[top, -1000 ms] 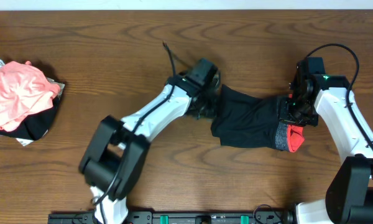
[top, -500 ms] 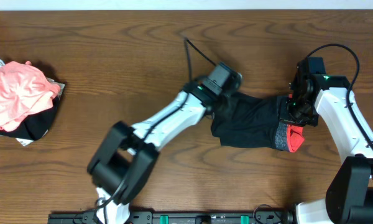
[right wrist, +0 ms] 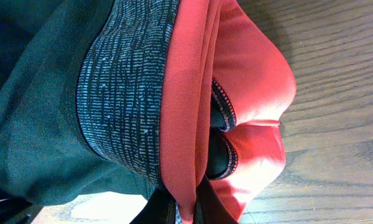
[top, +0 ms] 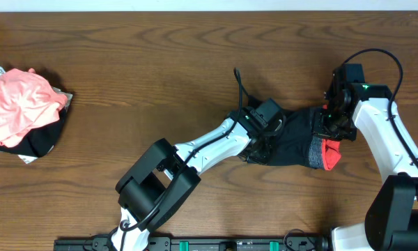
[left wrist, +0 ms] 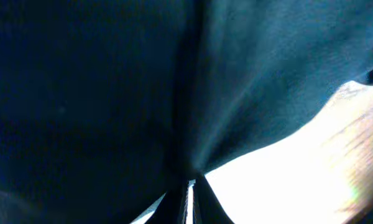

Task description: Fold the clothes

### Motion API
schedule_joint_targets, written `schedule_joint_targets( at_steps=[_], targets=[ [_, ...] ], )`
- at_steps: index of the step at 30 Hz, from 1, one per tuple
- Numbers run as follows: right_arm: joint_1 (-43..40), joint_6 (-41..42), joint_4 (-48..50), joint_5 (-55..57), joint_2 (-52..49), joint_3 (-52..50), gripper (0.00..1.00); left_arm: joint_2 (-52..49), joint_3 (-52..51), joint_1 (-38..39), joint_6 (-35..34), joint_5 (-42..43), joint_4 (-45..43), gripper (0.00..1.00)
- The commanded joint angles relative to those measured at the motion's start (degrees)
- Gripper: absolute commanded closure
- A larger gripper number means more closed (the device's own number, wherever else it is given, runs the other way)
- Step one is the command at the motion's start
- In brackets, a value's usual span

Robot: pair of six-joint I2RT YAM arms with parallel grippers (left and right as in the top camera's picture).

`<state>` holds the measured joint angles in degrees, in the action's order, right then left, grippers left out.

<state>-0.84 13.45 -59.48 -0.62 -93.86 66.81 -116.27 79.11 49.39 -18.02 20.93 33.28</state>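
The leggings (top: 292,139) lie bunched on the table (top: 125,70), well apart from the pink heap (top: 17,104). The right gripper (top: 330,128), farthest from the heap, pinches their coral-edged waistband (right wrist: 130,93), anchoring it. The left gripper (top: 261,139), nearer the heap, is shut and empty over black leg fabric, probably on its way to carry a fold across.

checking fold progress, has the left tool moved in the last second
Yes. The left tool has gone right, away from the pink pile, over the leggings toward the right tool.
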Motion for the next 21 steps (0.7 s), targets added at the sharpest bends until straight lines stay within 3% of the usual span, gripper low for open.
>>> schedule_joint_targets(
  at_steps=[1, 8, 11, 14, 21],
  targets=[
    [0.52, 0.63, 0.13, -0.04, 0.22, -0.20, 0.94, -0.07, -0.83, -0.13, -0.31, -4.00, 0.48, 0.94],
    [0.48, 0.61, 0.20, -0.02, 0.22, -0.20, 0.93, 2.40, 0.11, -0.48, 1.42, -8.61, 0.42, 0.94],
    [0.48, 0.61, 0.57, -0.04, 0.22, -0.20, 0.93, 5.90, 0.48, -0.50, 3.50, -11.93, 0.09, 0.72],
    [0.48, 0.63, 0.83, -0.04, 0.22, -0.20, 0.93, 8.92, 0.48, -0.50, 4.07, -17.20, 0.00, 0.41],
    [0.48, 0.63, 0.85, -0.04, 0.22, -0.20, 0.93, 9.20, 0.04, -0.48, 5.75, -19.06, 0.11, 0.40]
  ],
)
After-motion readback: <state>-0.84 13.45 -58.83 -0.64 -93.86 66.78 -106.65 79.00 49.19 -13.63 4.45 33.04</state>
